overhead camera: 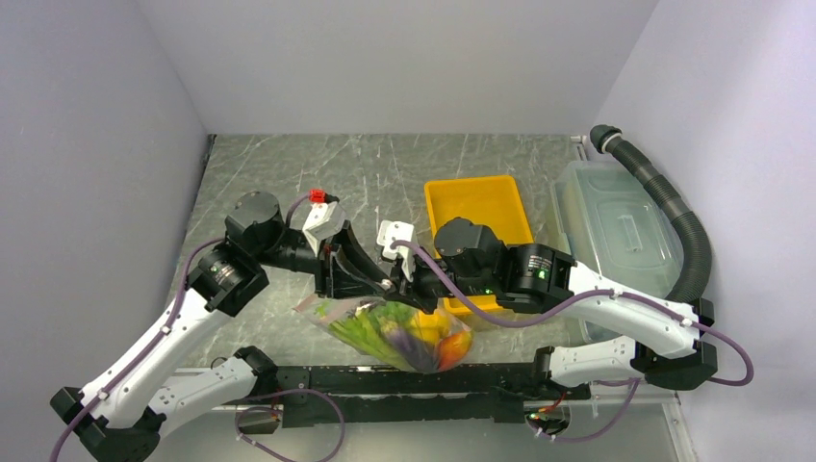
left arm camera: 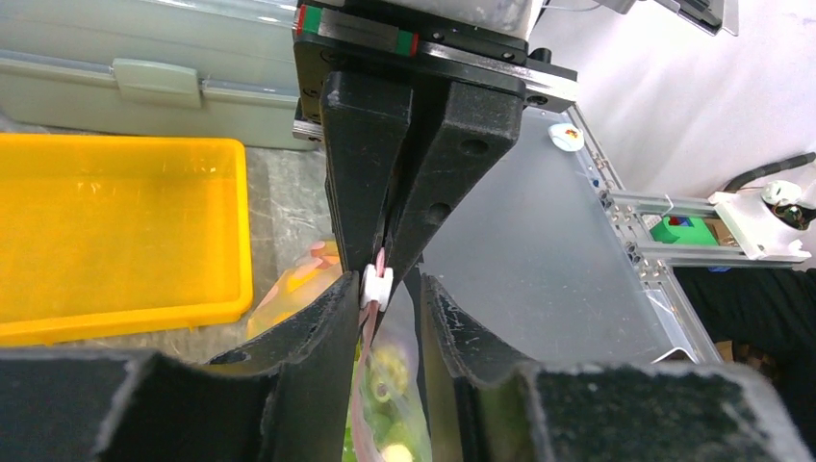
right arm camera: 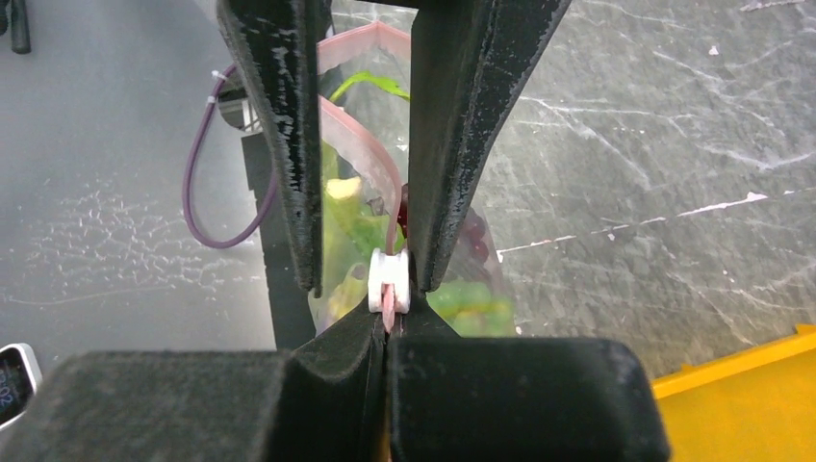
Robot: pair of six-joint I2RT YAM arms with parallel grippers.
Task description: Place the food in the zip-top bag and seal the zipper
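Fully closed right pincer point(right arm camera: 387, 327) on zipper point(right arm camera: 358, 144).

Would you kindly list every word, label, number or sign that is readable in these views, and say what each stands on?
No text here can be read with certainty.
White print on the right arm's black motor housing: too small to read.
Pale digits on the small screen at the right wrist view's bottom left corner: blurred and cut off.
Mark on the round sticker on the metal plate: too small to read.
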